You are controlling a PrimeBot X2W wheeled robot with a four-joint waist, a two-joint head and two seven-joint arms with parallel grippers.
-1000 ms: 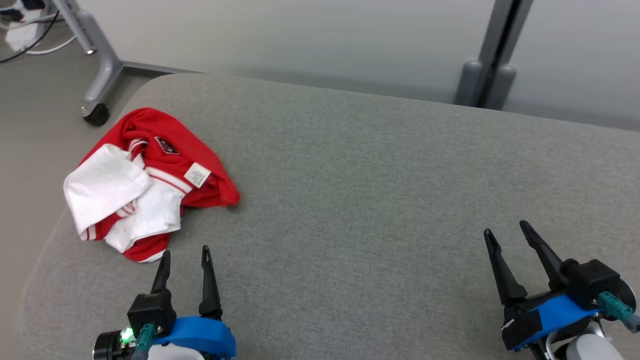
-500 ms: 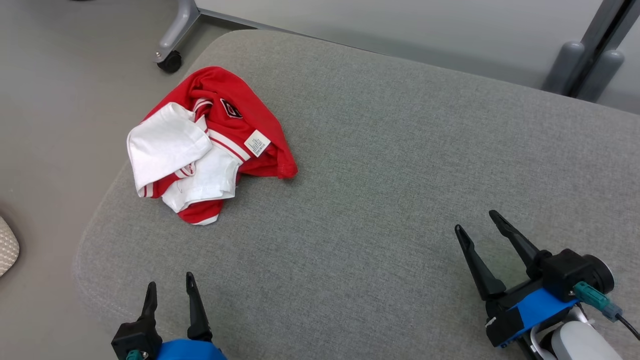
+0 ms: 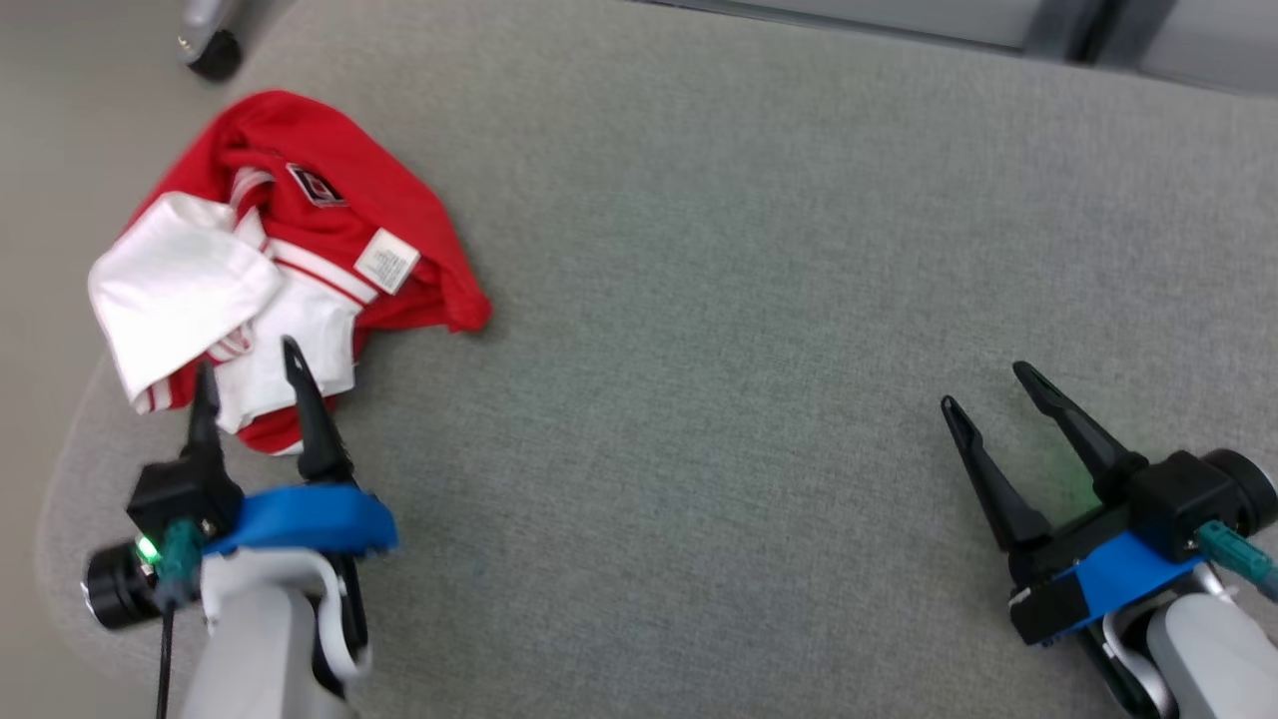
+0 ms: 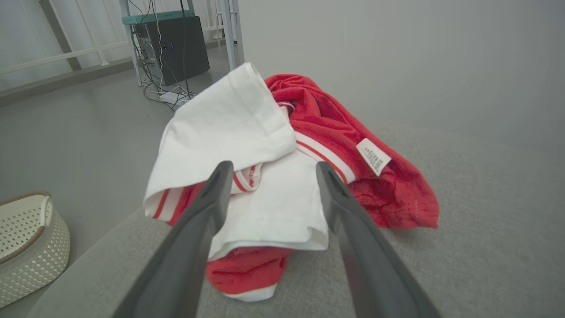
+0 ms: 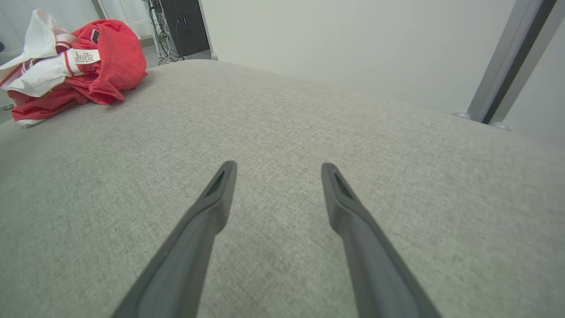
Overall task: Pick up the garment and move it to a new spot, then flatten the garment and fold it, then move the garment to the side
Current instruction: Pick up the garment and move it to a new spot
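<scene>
A crumpled red and white garment (image 3: 270, 240) lies near the left end of the grey cushioned surface (image 3: 719, 300), with a white label facing up. My left gripper (image 3: 248, 361) is open, its fingertips just over the garment's near white edge; in the left wrist view the garment (image 4: 273, 145) sits right ahead between the open fingers of the left gripper (image 4: 271, 165), nothing held. My right gripper (image 3: 983, 384) stands open over bare cushion at the right, far from the garment. From the right wrist the garment (image 5: 75, 66) shows at the far left, beyond the open right gripper (image 5: 276, 165).
The cushion's left edge drops to the floor beside the garment. A black caster wheel (image 3: 212, 52) of a grey frame stands on the floor past that corner. A white woven basket (image 4: 26, 243) sits on the floor at the left, and a cabinet with cables (image 4: 176, 44) stands behind.
The head camera has tilted and turned, shifting the whole picture. My left gripper has come forward to the garment's near edge; both grippers stay open. The garment lies as before.
</scene>
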